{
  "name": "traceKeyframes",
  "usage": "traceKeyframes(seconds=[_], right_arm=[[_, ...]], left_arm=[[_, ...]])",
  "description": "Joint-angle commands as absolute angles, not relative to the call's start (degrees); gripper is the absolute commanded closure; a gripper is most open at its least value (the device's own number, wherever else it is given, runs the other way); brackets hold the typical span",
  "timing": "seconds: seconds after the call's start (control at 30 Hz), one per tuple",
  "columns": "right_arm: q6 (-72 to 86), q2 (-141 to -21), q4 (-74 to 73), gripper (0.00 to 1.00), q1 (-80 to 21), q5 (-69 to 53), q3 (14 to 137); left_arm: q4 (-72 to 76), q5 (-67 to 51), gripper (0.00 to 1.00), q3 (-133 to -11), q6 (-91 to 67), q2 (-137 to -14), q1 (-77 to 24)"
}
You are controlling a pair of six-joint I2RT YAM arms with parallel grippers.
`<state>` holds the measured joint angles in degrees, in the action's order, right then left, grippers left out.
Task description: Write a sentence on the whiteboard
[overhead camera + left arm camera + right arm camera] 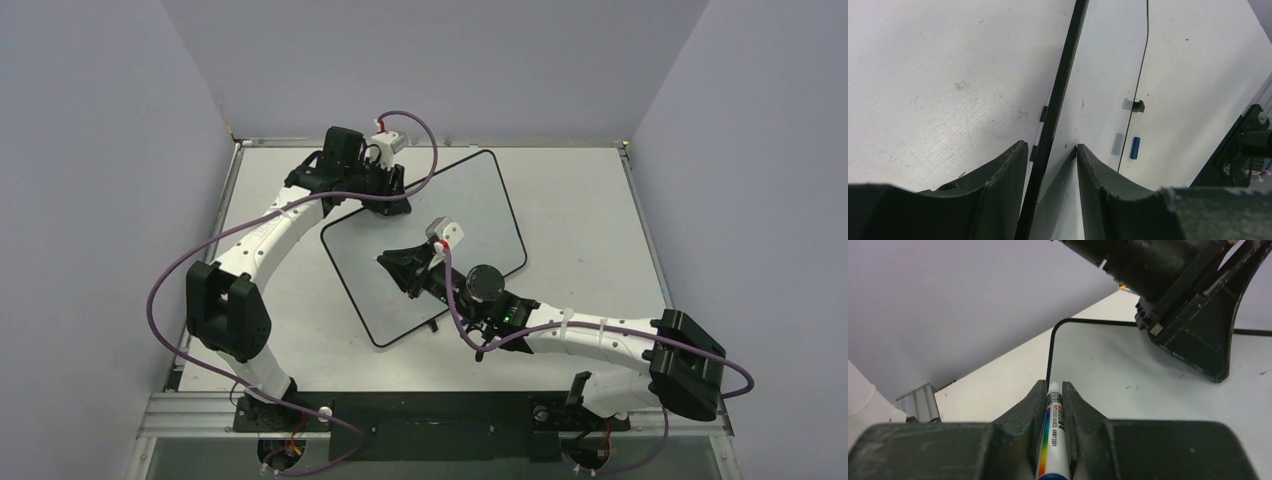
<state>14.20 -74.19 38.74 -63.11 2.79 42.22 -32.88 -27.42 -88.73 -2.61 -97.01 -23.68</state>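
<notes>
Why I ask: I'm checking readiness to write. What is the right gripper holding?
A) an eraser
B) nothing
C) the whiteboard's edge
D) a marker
D: the right wrist view shows the right gripper closed on a white marker with a rainbow-striped label.

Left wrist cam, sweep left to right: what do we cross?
Bare table → one finger of the left gripper → black frame edge of the whiteboard → the gripper's other finger → small blue piece on the table → dark hardware at the right border.
</notes>
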Motion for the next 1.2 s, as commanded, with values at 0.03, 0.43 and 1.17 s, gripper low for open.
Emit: traceKeyframes(seconds=[0.03, 0.43, 1.17], right_arm=[[9.9, -77.3, 48.5, 1.0, -63.6, 2.3, 45.9], [6.6, -84.8, 51.6, 1.0, -64.1, 1.2, 49.6], [6.1, -94.4, 57.0, 1.0, -64.6, 4.5, 53.9]], left_arm=[[-27.3, -31.3, 1.0, -87.6, -0.4, -92.5, -24.1], [-25.3, -28.8, 1.0, -85.1, -3.1, -89.4, -24.1], [-23.0, -27.0, 1.0, -83.7, -6.3, -87.2, -24.1]])
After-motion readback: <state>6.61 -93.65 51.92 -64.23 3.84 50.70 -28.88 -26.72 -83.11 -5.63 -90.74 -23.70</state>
